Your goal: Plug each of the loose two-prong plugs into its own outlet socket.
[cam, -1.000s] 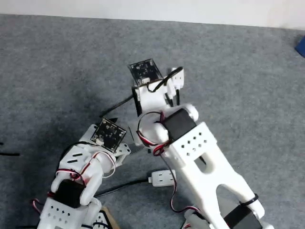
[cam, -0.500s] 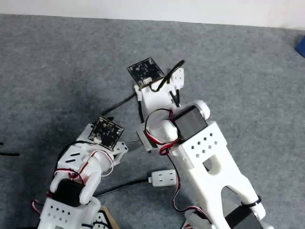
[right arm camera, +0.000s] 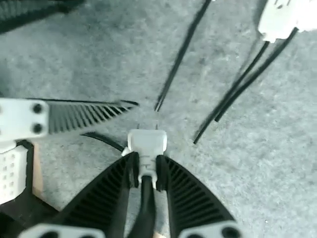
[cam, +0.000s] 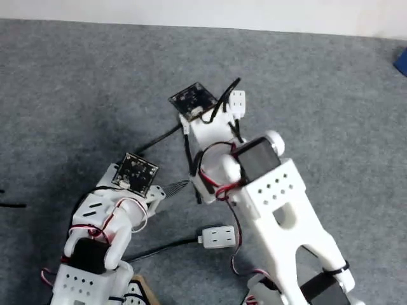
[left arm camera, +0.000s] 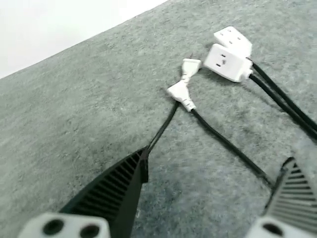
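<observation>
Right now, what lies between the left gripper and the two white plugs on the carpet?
In the left wrist view: grey carpet and two black cords running from the white plugs back toward the open left gripper.

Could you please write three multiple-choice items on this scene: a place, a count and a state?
1. The outlet socket low in the high view lies: A between the left arm and right arm; B against the wall; C in a gripper.
2. Sockets side by side, left wrist view: A one; B two; C four.
3. The right gripper is: A open; B shut on a plug; C shut on a socket.
1A: it rests on the mat between them. 2B: two white blocks lie together. 3B: it clamps the white plug.
</observation>
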### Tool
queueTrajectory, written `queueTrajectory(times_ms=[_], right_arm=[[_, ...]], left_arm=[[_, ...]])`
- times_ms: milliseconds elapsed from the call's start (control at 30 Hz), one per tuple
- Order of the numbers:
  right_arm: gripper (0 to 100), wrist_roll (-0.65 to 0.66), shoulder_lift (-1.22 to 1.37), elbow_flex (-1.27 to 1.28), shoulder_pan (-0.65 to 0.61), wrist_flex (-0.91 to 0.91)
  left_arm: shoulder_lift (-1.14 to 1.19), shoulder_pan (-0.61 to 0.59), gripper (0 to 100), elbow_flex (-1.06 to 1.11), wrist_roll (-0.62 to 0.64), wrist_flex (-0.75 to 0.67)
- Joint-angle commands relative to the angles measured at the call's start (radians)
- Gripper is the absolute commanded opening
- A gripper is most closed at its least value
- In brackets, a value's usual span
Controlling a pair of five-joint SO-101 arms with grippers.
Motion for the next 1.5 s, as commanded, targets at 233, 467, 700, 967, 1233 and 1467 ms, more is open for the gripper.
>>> queueTrajectory(times_ms=[233, 467, 700, 967, 1233, 1467], right_arm=[[0.6, 0.101, 0.085, 0.133, 0.203, -0.035], [0.6, 0.542, -0.054, 0.314, 0.107, -0.044], [0.6, 0.720, -0.364, 0.533, 0.107, -0.042], [0.6, 0.756, -0.492, 0.720, 0.001, -0.148], [0.6, 0.922, -0.492, 0.771, -0.059, -0.180], [0.6, 1.002, -0.486, 0.786, -0.058, -0.202]], left_arm=[[-0.005, -0.153, 38, -0.056, 0.083, -0.031], [0.242, -0.162, 38, -0.163, 0.094, -0.026], [0.995, -0.160, 38, -0.513, 0.091, 0.011], [1.202, -0.022, 38, -0.650, -0.029, 0.146], [1.227, -0.056, 38, -0.653, -0.029, 0.127], [1.270, -0.070, 38, -0.656, -0.029, 0.095]])
